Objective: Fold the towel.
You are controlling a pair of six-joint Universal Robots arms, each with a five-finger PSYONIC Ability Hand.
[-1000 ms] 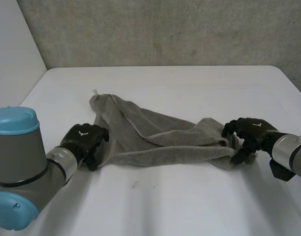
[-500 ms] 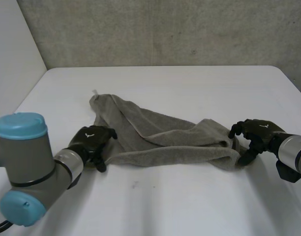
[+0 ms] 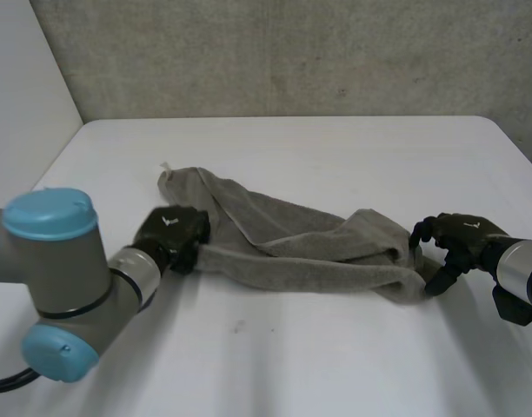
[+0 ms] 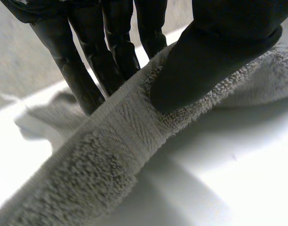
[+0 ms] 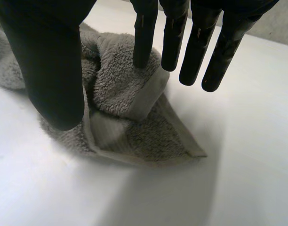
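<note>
One end of the crumpled grey terry towel [image 3: 309, 256] on the white table [image 3: 318, 365] is being grasped: left hand [image 3: 172, 233] pinches its near edge, thumb against fingers; right hand [image 3: 457, 236] hangs spread over the opposite corner, which it likely must close on next

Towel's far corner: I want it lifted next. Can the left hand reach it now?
Likely not yet: the left hand is pinching the near edge of the towel; nothing else blocks the far corner.
</note>
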